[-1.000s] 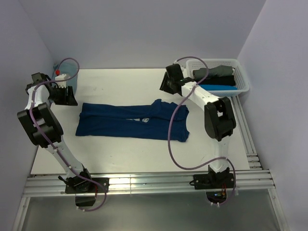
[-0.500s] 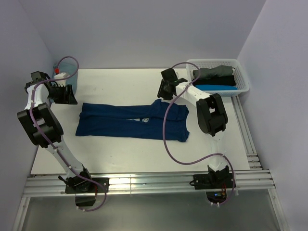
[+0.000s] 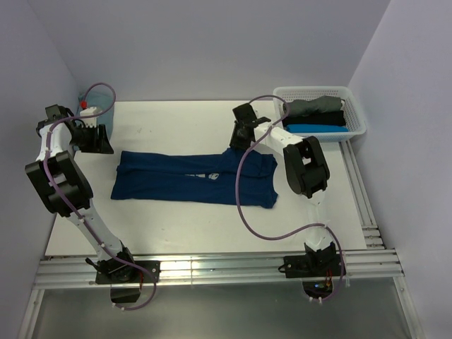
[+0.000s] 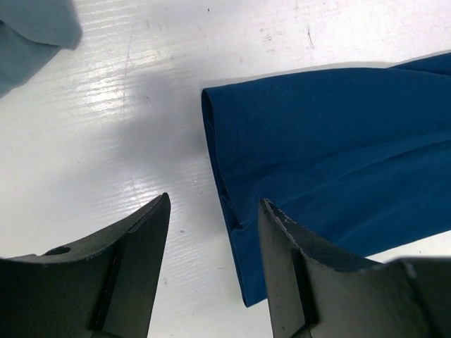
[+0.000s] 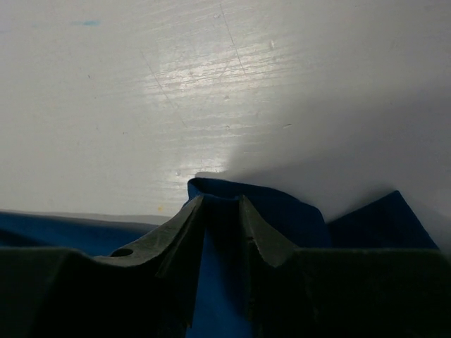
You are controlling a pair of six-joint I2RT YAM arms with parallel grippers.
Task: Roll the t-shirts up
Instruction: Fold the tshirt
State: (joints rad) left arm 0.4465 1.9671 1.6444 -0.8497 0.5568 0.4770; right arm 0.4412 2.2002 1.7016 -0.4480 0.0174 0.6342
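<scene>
A dark navy t-shirt (image 3: 191, 176) lies flat on the white table, folded into a long band running left to right. My left gripper (image 3: 99, 141) hovers at its left end. In the left wrist view it (image 4: 215, 204) is open, and the cloth's edge (image 4: 331, 141) runs between the jaws, touching neither. My right gripper (image 3: 240, 138) is down on the shirt's far right sleeve. Seen from the right wrist, its jaws (image 5: 223, 201) stand close together with a raised ridge of navy cloth (image 5: 296, 215) pinched between the tips.
A white basket (image 3: 357, 113) at the back right holds rolled grey (image 3: 314, 106), black and bright blue (image 3: 318, 128) t-shirts. A teal cloth lies at the back left. Metal rails (image 3: 212, 268) run along the near edge.
My right gripper has moved left and down onto the shirt's far sleeve, and its jaws have narrowed on the cloth. The left arm has hardly moved.
</scene>
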